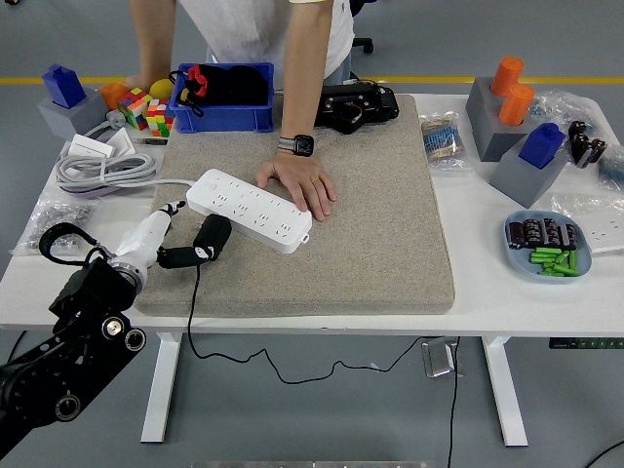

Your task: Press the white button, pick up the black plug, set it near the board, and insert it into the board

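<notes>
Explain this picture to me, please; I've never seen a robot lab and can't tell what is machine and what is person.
The camera sits high on the robot, looking down over a white table. The black arm at lower left is the robot's; its left hand is open next to a black plug on a grey mat, just beside a white power strip. The bare hand resting at the strip's end belongs to a person standing opposite. No right robot arm shows. Around lie a blue bin, puzzle cubes and a tray of small parts.
</notes>
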